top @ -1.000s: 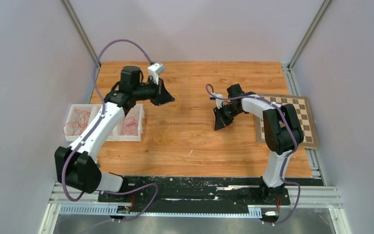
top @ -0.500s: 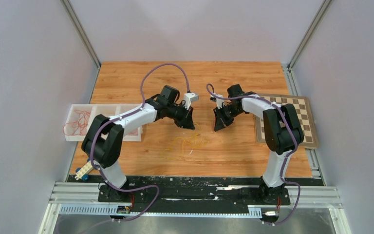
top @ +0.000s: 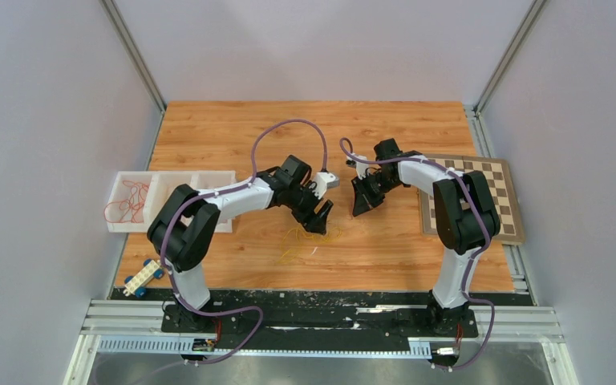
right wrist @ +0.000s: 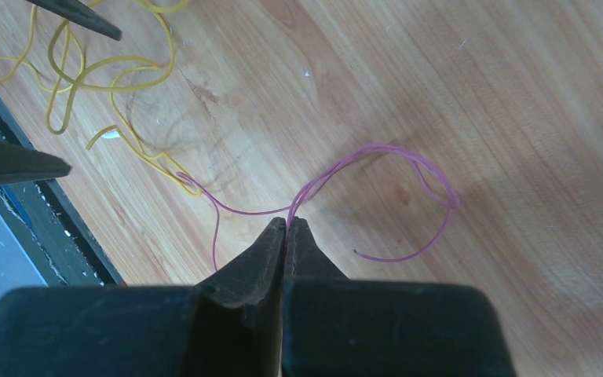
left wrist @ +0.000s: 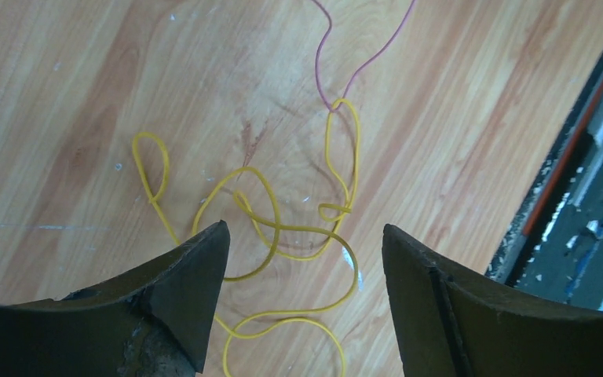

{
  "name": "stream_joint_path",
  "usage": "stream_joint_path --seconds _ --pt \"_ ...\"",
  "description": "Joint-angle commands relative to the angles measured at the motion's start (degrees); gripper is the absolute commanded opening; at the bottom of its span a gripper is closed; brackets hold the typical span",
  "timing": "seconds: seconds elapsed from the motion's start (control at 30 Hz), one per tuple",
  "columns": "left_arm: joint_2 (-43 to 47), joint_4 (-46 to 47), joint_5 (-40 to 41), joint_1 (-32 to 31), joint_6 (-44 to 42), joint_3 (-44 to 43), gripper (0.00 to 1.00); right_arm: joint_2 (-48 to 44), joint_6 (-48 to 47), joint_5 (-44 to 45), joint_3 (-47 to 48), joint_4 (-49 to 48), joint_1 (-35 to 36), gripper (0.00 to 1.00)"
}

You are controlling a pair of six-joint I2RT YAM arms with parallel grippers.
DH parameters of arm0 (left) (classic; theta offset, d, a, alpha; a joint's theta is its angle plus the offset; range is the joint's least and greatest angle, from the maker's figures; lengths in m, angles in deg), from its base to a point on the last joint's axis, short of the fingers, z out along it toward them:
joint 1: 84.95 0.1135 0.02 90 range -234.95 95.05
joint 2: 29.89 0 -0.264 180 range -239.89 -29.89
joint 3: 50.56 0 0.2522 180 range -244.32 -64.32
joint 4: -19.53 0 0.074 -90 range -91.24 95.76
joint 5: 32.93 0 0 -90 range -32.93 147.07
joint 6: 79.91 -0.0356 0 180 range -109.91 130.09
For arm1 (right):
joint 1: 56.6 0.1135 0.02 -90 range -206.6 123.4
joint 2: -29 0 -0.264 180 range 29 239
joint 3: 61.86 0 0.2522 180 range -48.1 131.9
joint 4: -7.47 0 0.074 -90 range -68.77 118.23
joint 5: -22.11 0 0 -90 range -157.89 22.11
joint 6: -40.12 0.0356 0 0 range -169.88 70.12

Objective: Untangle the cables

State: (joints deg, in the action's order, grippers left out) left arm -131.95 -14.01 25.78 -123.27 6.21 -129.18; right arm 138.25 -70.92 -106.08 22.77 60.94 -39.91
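Close to the middle of the near edge lies the yellow cable, looped over itself on the bare wood. The left gripper now hangs straight over it, fingers spread wide. A second ago it was up by the tray at the left edge, so it has swung across and come down. The tangle also sits nearer the edge than before.

A little farther in, the right gripper has not moved. Its fingers are pressed together on the pink cable, which hooks through a yellow loop.

The left looks ready to take hold of the yellow while the right draws the pink free.
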Motion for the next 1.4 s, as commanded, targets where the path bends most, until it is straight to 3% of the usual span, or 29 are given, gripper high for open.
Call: stream_joint_path --seconds 0.0,0.17,0.47,0.6,0.7,0.77,0.87,1.07,1.37 --pt "-2.1 -2.0 6.7 -2.4 -4.1 -0.1 0.79 -1.9 0.0 -1.6 0.8 0.3 -0.2 0.00" --pt "-4.4 -2.2 11.2 -3.9 -4.9 0.1 0.72 -1.8 -0.1 -1.6 0.8 0.2 -0.3 0.00" --pt "-6.3 -2.8 27.4 -8.4 -7.5 2.7 0.36 -1.5 -0.4 0.0 1.0 0.2 -0.5 0.00" --pt "-7.8 -5.6 31.8 -10.2 -7.9 1.2 0.28 -1.4 -0.3 0.9 1.3 0.3 -0.9 0.00" --pt "-9.4 -9.2 33.4 -10.6 -9.1 -0.5 0.05 -2.0 -1.4 3.3 0.8 0.4 -1.2 0.00" --pt "-9.6 -10.5 35.0 -10.4 -11.1 -1.1 0.00 -2.8 -3.3 5.8 0.2 0.6 -1.8 0.00" --pt "-8.4 -11.1 36.4 -8.5 -15.2 0.4 0.00 -4.1 -6.4 8.5 0.0 2.5 -4.4 0.00" --pt "-6.8 -11.6 35.4 0.3 -20.3 2.2 0.00 -6.7 -9.2 5.8 4.4 8.2 -10.7 0.00" --pt "-7.1 -11.6 32.1 1.9 -20.4 1.1 0.00 -9.9 -10.8 5.0 9.2 12.4 -13.2 0.00"
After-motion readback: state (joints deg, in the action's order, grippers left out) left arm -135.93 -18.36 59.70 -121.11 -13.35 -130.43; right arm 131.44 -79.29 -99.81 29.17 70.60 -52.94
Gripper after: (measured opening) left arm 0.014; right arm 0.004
